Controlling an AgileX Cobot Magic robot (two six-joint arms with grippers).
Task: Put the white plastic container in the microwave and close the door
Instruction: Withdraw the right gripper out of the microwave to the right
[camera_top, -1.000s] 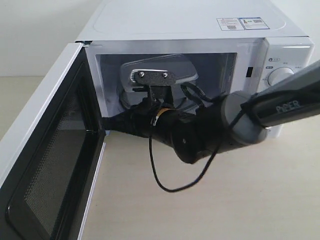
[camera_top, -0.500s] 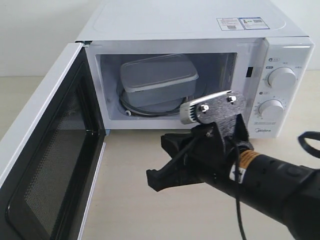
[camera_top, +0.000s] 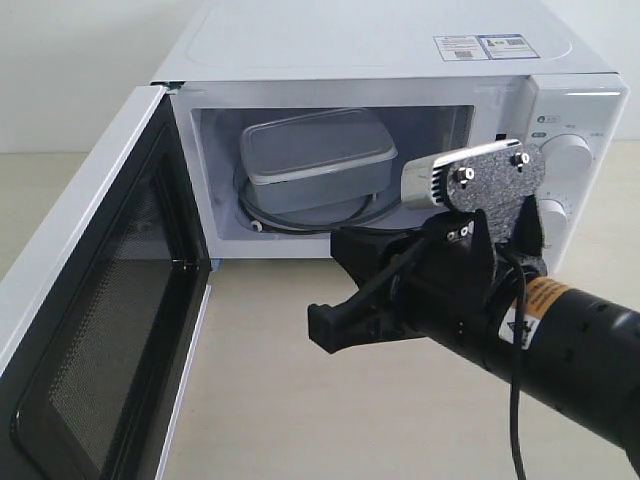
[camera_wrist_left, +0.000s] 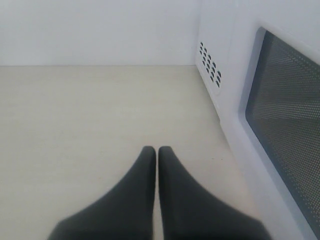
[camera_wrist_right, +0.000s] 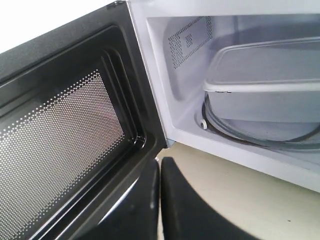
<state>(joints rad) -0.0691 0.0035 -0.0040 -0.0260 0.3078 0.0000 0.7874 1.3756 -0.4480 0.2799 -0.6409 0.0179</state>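
Observation:
The white microwave (camera_top: 380, 40) stands with its door (camera_top: 100, 330) swung wide open to the left. The white plastic container (camera_top: 315, 155) sits lidded inside the cavity on the glass turntable (camera_wrist_right: 280, 132). In the right wrist view the container (camera_wrist_right: 270, 70) is ahead and the door's black inner frame (camera_wrist_right: 60, 145) is beside the fingers. My right gripper (camera_top: 322, 325) is outside the cavity, well above the table in front of the opening, and its tips (camera_wrist_right: 160, 161) are shut with nothing between them. My left gripper (camera_wrist_left: 157, 149), also shut and holding nothing, hovers over the table beside the door's outer mesh window (camera_wrist_left: 285, 130).
The beige table (camera_top: 260, 400) runs in front of the microwave. The right arm's wrist camera plate (camera_top: 480, 180) covers part of the dials (camera_top: 578, 150). Vent holes (camera_wrist_left: 210, 62) mark the microwave's side wall near my left gripper.
My right arm has pulled out of the cavity and left the container on the turntable. Since then it has shifted slightly up and to the right.

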